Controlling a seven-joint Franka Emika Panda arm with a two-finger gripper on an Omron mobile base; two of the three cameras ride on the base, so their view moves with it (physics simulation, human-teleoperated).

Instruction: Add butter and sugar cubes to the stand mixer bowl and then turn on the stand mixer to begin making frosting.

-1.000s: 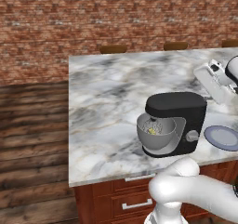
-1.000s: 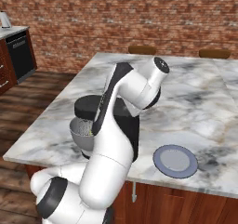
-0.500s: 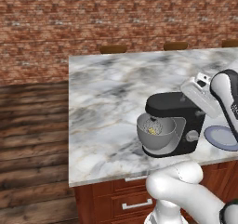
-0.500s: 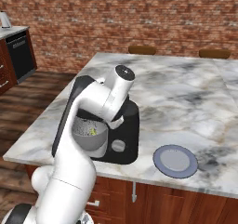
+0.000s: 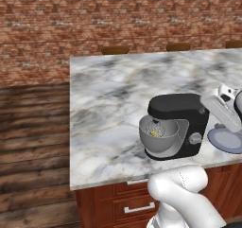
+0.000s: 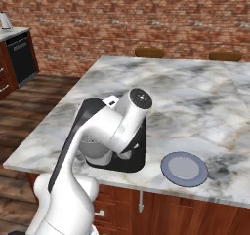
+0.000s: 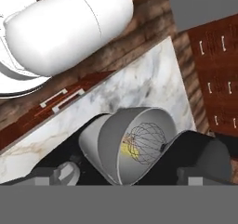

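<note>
Here the butter (image 7: pixel 128 148) is lying as a pale-yellow patch inside the stand mixer bowl (image 7: pixel 116 146), just beyond the claw as the hand view looks along it, under the wire whisk (image 7: pixel 148 145). The bowl is sitting on the base of the stand mixer (image 5: pixel 177 124), whose head is reaching out over it. The claw itself is hovering close above the mixer's knob side; whether its fingers are apart or together cannot be told. Beside the claw, a blue-grey plate (image 6: pixel 184 168) is resting on the marble counter (image 5: pixel 108 97), near the mixer.
</note>
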